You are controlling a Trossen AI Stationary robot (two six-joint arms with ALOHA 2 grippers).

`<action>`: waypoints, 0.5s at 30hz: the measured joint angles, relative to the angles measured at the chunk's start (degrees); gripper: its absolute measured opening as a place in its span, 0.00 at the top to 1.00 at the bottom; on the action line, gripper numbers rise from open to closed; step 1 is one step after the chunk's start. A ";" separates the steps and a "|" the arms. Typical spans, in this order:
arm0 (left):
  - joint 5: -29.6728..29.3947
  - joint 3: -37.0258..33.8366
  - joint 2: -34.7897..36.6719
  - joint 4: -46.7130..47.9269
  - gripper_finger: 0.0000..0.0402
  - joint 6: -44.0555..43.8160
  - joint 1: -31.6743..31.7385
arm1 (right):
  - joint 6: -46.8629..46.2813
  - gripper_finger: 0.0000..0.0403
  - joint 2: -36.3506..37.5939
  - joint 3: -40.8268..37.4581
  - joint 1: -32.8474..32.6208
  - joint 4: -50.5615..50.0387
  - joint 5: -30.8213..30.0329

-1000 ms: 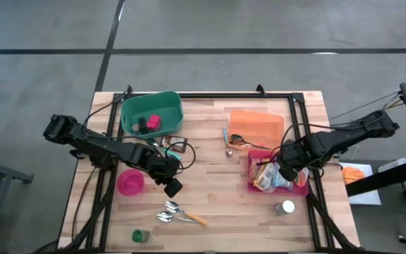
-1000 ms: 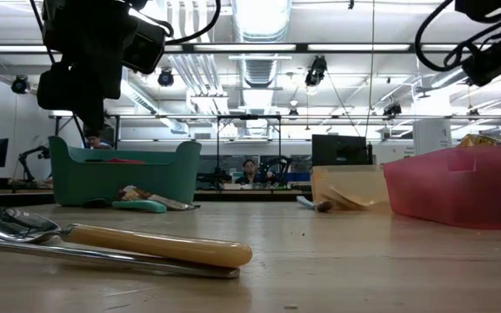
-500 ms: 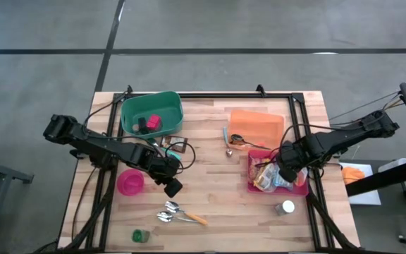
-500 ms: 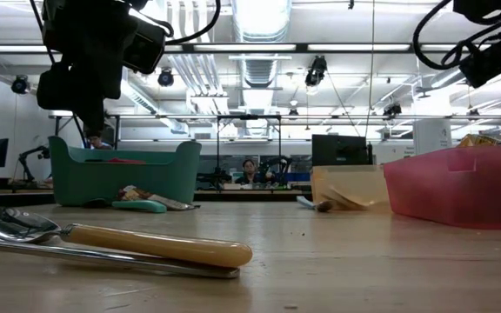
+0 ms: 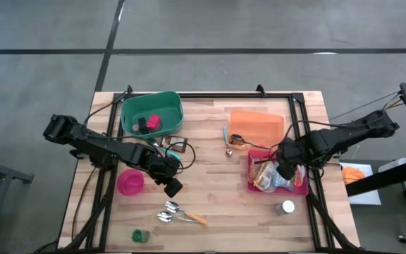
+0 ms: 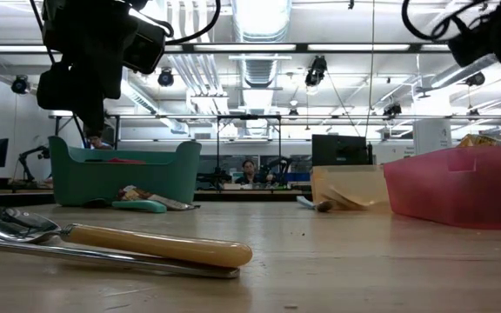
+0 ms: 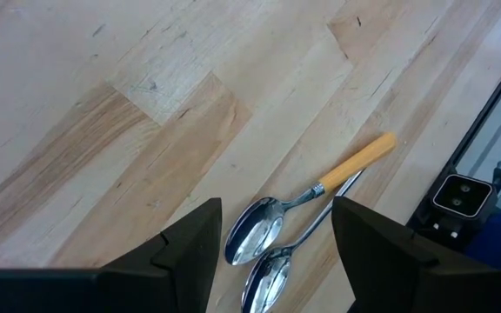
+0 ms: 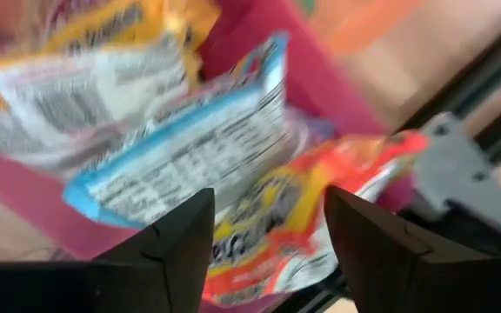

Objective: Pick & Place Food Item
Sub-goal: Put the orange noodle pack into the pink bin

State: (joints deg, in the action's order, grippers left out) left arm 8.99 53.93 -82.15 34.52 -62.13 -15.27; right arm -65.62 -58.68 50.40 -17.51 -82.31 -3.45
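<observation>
Food here = crinkly printed snack packets, lying heaped in the shallow pink plastic tray on my right side of the pale wooden table. In my right wrist view the blue-and-white packet and the orange-red packet overlap, w/ a yellow-topped one behind. My guess on handling: very light, soft, slippery film, contents prob crushable, so pinch a flat sealed edge or a loose corner, not the puffed middle, and squeeze gently. A bag may drag its neighbour up w/ it.

My right gripper sits over the tray's outer half, fingers spread apart w/ nothing between them; the packets lie just beyond the tips, close but I can't tell if touching. Orange-red packet is nearest the gap.

My left gripper hangs above the table's middle-left, jaws parted and empty, looking down on two metal spoons, one w/ a yellow-orange handle. It waits
</observation>
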 joint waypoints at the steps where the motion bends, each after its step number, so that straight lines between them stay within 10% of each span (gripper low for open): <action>1: 0.00 0.00 0.00 0.00 0.45 0.00 0.00 | -0.16 0.46 -0.01 0.98 -0.11 -1.13 -1.02; 7: 0.00 0.00 0.00 -0.01 0.45 -0.61 -0.02 | -0.97 0.50 -0.01 3.49 -1.92 -4.89 -2.90; 15: 0.00 0.00 0.00 0.00 0.45 -0.94 -0.02 | -4.62 0.83 -1.97 4.02 -9.86 -5.51 3.02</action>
State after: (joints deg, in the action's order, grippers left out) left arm 8.99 53.93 -82.15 34.52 -63.07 -15.29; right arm -70.25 -60.65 54.42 -27.37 -87.82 -0.43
